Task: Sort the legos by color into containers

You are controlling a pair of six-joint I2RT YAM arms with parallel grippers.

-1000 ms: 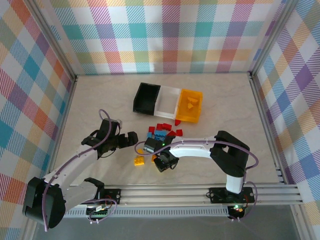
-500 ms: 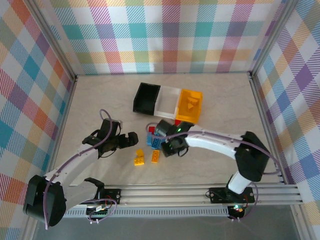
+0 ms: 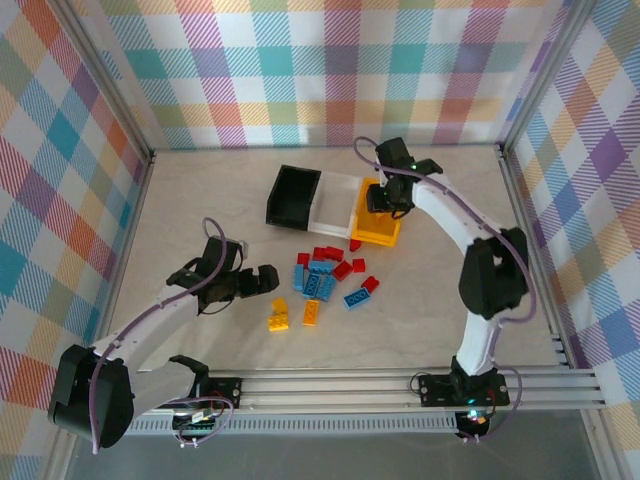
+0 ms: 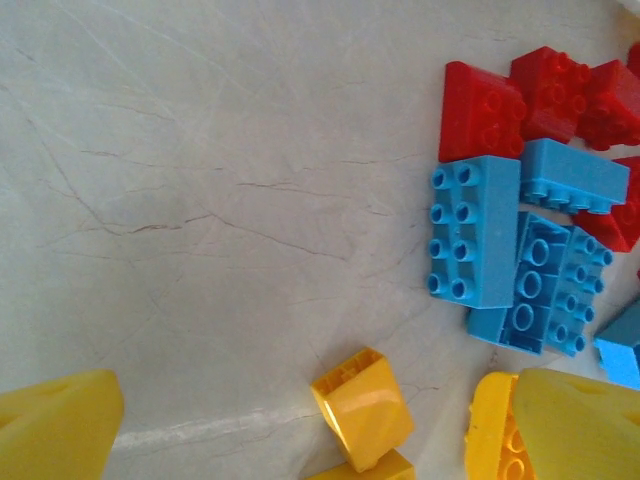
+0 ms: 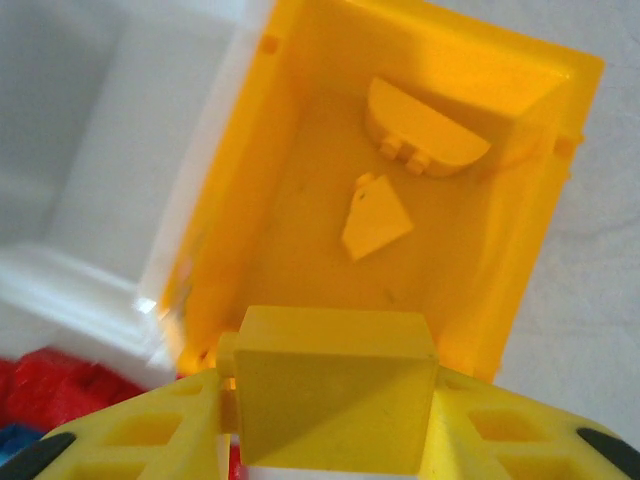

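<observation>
Sorting was at an early stage, with only yellow under way.
The right gripper [image 5: 335, 425] clasped a yellow brick [image 5: 336, 385] over the yellow bin [image 5: 250, 200], which held two yellow pieces [image 5: 400, 170]. The black bin [image 3: 292, 195] and white bin [image 3: 338, 200] looked empty. Red and blue legos [image 3: 325, 272] lay loose by the spread-jawed left gripper [image 3: 264, 280].

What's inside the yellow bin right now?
On the floor of the yellow bin lie two yellow pieces: a half-round brick and a small wedge. The yellow brick in the right gripper covers the floor's near part.
</observation>
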